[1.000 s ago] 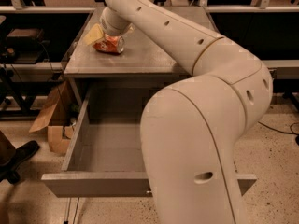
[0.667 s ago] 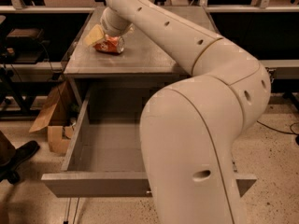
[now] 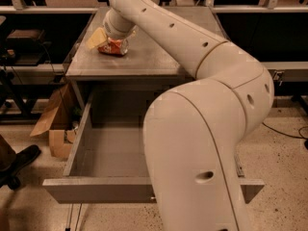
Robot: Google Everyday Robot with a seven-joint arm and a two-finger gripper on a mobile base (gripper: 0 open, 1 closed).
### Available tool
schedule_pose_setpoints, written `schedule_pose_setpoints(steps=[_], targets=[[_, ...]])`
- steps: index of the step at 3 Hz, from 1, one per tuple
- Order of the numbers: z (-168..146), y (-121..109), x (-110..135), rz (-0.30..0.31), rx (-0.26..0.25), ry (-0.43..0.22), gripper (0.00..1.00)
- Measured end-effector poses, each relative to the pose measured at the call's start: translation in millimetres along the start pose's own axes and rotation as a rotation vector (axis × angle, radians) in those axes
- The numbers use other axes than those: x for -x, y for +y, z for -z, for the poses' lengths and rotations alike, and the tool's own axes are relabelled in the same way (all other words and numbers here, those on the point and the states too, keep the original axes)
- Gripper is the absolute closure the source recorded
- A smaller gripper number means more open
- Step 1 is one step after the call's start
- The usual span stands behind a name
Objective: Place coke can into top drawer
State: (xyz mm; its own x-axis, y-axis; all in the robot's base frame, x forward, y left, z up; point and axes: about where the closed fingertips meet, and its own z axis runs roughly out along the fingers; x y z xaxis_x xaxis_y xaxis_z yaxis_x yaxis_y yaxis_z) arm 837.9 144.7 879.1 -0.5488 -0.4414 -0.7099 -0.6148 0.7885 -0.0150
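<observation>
The small red-orange soda can with white lettering [image 3: 114, 47] is seen lying on its side on the flat grey table top [image 3: 154, 57], towards the left front part of that surface. The gripper [image 3: 109, 40] of the smooth cream-white robot arm [image 3: 207, 119] is lowered directly onto it, touching or very nearly touching the can from above and from the left. A pale yellow part of the gripper is shown at the can's left end. Whether the can is clasped or merely covered cannot be told, since the rounded wrist hides the contact.

Below the table top, the wide grey top drawer [image 3: 79, 138] is pulled fully out towards the camera. Its walls are thin and straight, its floor is flat and matt, and its flat front panel is cut across on the right by the bulky, glossy elbow of the arm, so that only the left half of the cavity is exposed. The can is well apart from the drawer, above and behind its back edge.

To the left of the drawer, an opened brown cardboard box [image 3: 50, 126] is leaned near the table leg. A speckled beige floor [image 3: 281, 143] is visible at the right, with open room beside the drawer.
</observation>
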Motion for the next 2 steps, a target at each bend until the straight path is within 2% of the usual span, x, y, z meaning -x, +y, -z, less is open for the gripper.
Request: schedule_pose_setpoints(steps=[1,2], targets=[[-1.9,2.0,-1.3,0.012,0.015,0.011,0.19],[-5.4,5.6,-3.2,0.027,0.034,0.029,0.49]])
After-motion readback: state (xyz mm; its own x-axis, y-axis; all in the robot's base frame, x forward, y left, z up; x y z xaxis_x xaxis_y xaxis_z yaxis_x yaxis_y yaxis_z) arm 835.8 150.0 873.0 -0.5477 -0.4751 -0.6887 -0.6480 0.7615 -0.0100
